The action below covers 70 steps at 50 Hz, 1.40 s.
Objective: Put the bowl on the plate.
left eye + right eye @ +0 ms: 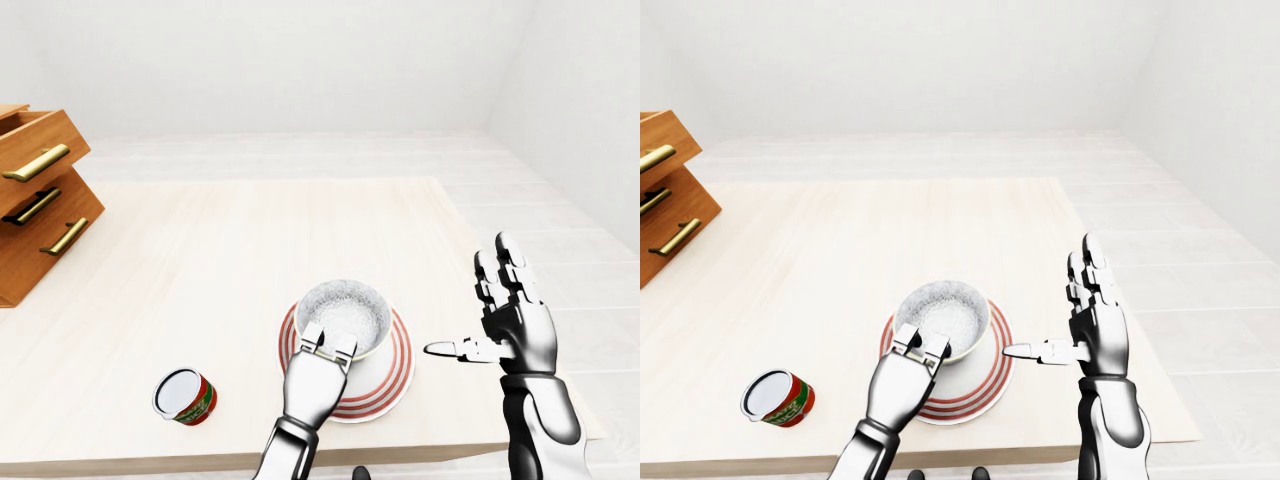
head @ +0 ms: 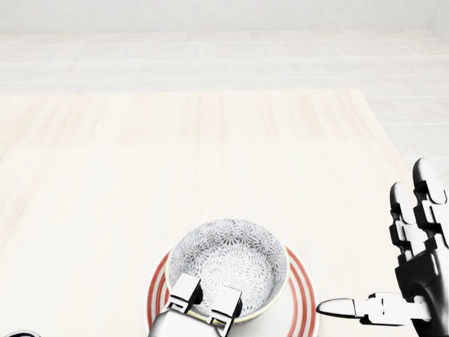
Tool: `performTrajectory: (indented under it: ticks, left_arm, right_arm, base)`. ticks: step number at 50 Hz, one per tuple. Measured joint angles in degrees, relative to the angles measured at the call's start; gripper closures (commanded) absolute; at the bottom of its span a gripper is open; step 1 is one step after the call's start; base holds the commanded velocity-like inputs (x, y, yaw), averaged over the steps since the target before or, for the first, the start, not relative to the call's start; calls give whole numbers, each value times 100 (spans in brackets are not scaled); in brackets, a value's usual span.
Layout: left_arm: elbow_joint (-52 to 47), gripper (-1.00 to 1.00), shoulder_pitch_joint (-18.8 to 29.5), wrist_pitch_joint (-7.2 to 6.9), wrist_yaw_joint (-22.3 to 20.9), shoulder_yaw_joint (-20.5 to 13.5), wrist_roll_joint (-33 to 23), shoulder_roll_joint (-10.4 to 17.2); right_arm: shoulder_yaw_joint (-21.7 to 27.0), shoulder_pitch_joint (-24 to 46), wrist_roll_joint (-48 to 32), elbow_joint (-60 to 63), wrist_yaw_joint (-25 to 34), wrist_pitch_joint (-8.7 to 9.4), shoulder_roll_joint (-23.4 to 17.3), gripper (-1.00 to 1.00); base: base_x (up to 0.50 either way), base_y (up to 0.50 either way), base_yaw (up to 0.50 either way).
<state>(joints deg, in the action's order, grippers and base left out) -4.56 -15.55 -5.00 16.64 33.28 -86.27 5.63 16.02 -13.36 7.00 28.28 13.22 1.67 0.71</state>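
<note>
Cut off at left edge of left-eye view — wooden drawer unit [image 1: 35, 205]; hidden behind left robot hand [image 1: 325, 352] — bowl [image 1: 343, 316] near rim.

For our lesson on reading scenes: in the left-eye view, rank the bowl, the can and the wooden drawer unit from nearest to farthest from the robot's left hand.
1. Bowl: on the striped plate, with the left hand on its lower rim.
2. Can: standing upright, to the hand's left on the table.
3. Wooden drawer unit: at the view's far left edge.
</note>
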Motion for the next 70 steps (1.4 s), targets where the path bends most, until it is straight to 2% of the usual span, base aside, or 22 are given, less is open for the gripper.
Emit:
performTrajectory:
  ticks: [29,30,31,34,35,37,46,59,70]
  left_arm:
    - [-453,100,-236,0,-174,138,82,203]
    - [-459,90,-239,0,-181,140,84,206]
    - [-475,90,-241,0,-169,144,85,208]
    - [-504,55,-244,0,-159,145,109,213]
    - [-512,55,-244,0,-159,148,103,214]
    - [-526,40,-245,0,-163,162,81,214]
    - [-564,-3,-243,0,-148,174,41,218]
    - [-566,-11,-244,0,-121,148,54,228]
    - [-548,-51,-239,0,-106,123,73,224]
  right_arm:
    - [-14,54,-29,-41,-51,40,-11,-100]
    - [-14,56,-29,-45,-53,39,-13,-100]
    - [-14,60,-28,-51,-54,38,-14,-100]
    - [-14,72,-27,-76,-58,32,-20,-100]
    - [-14,77,-27,-88,-60,29,-22,-100]
    - [-14,84,-28,-107,-63,23,-26,-100]
    - [-13,92,-15,-140,-71,12,-37,-100]
    - [-20,90,-8,-155,-75,1,-40,-100]
    - [-32,98,-13,-188,-84,-12,-45,-100]
  base:
    - [0,0,0]
    - [0,0,0]
    - [0,0,0]
    - [0,0,0]
    - [0,0,0]
    - [0,0,0]
    - [0,0,0]
    - [0,0,0]
    - [0,0,0]
